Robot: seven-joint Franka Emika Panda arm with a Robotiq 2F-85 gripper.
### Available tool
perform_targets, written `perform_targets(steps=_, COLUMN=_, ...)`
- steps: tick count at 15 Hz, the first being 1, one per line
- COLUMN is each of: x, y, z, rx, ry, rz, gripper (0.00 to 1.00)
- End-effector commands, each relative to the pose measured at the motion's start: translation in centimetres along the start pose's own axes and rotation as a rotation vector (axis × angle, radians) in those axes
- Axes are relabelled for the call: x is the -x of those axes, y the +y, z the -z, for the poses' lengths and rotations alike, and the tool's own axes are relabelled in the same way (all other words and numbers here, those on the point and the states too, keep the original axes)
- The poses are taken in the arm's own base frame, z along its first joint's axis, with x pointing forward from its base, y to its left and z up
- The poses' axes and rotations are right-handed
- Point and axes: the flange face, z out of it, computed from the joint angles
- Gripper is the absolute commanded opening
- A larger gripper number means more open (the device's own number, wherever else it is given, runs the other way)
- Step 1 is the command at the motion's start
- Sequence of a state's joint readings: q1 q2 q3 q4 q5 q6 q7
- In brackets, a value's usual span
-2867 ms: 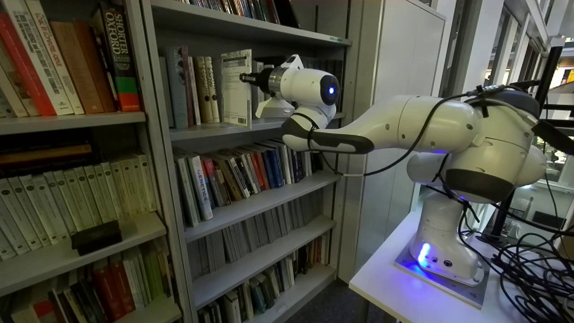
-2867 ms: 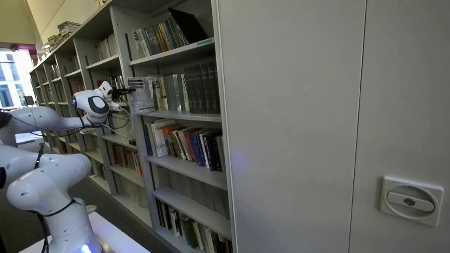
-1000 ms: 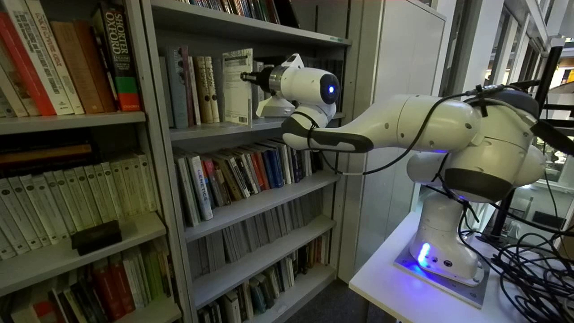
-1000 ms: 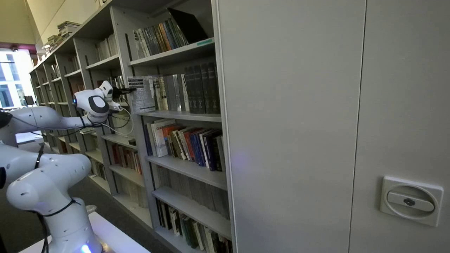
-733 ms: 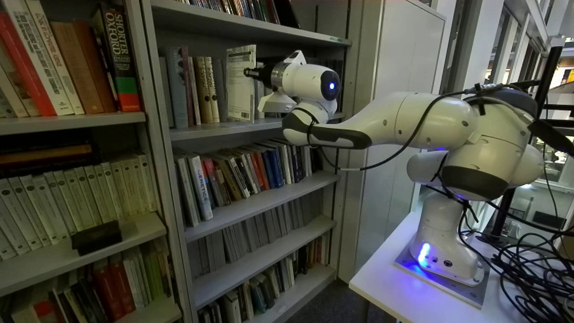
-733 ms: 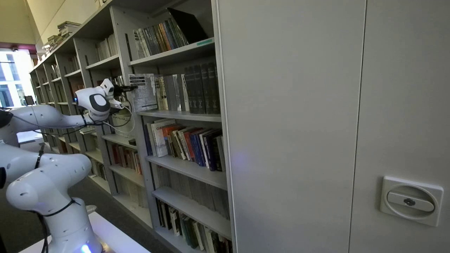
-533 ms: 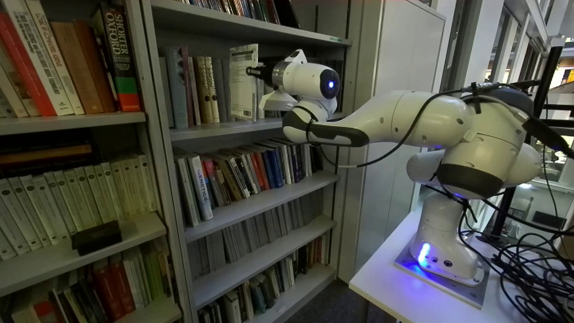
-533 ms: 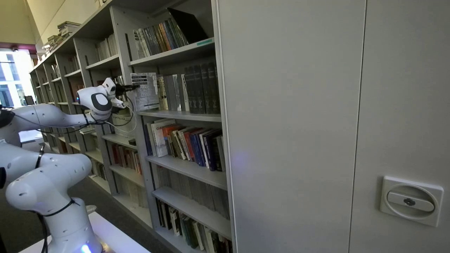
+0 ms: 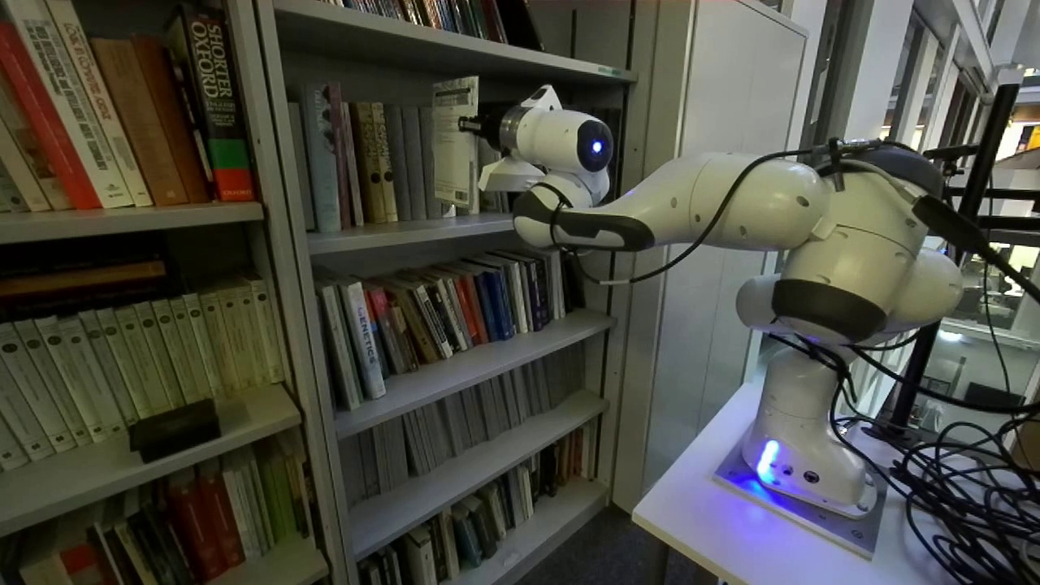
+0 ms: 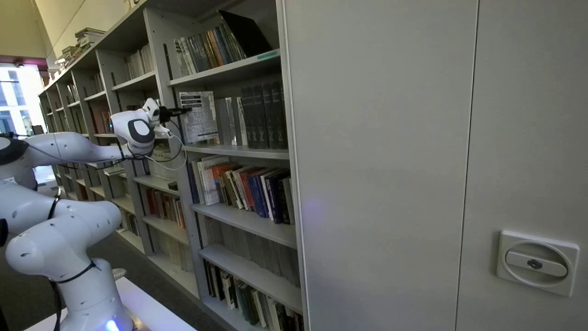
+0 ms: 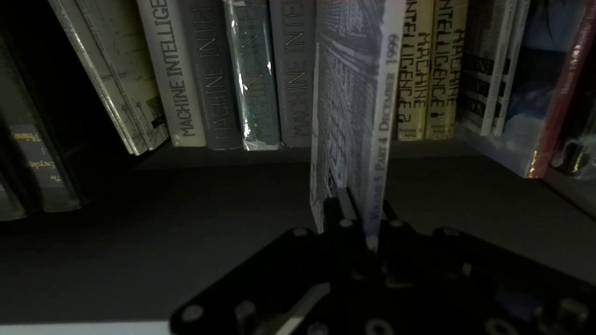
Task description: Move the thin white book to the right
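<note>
The thin white book stands nearly upright, and my gripper is shut on it above mid-height. Its lower edge appears slightly above the shelf, partly forward of the row behind. In an exterior view the printed cover of the thin white book faces the camera, with my gripper at its near edge. The wrist view stands upside down. There the spine of the thin white book runs between both fingers of my gripper, while its lower end is out of view.
Behind the held book stand grey books and yellow books. Farther right in an exterior view are dark thick volumes. A leaning pale book stands near them. The upper shelf lies above, and a cabinet door flanks the bookcase.
My gripper and the thin white book have moved right and slightly upward in both exterior views, uncovering more grey books on the left in an exterior view. The grip is unchanged.
</note>
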State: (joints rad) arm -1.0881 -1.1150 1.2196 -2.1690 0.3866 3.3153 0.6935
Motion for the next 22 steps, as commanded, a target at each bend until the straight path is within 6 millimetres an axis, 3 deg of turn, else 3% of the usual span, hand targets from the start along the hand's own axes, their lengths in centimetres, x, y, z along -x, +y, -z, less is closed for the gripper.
perform_targets(steps=1, x=-2.1, y=2.6, z=-0.9, rx=-0.007, ry=0.034, rz=0.02, gripper=0.02)
perform_targets(steps=10, x=-4.3, y=6.2, z=-0.6, rx=-0.001, ry=0.012, rz=0.004, gripper=0.02)
perform_targets(steps=16, x=-4.3, y=7.7, z=0.2, rx=-0.017, ry=-0.024, rz=0.003, gripper=0.02)
perform_targets(steps=22, x=-3.9, y=10.7, z=0.4, rx=0.013, ry=-0.038, rz=-0.002, gripper=0.02)
